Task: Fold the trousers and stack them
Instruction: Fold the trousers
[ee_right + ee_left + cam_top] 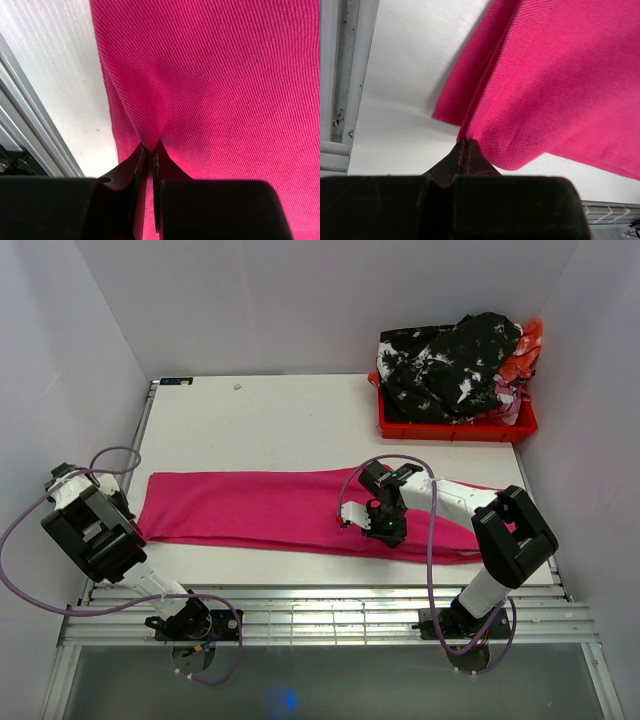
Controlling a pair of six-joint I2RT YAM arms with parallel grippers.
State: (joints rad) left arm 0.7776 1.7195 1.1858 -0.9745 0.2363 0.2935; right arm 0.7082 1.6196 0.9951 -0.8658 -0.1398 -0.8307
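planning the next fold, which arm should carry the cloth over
Left, probably. The left gripper is shut on the end corner of the long magenta-pink cloth trousers, free to swing across. The right gripper is shut on cloth nearer the middle, a likely fold line.

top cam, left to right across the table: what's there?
left claw, pinching the cloth's left end → trousers, laid out lengthwise → right claw, shut on the cloth right of middle → red crate at the far right corner, heaped with clothes.
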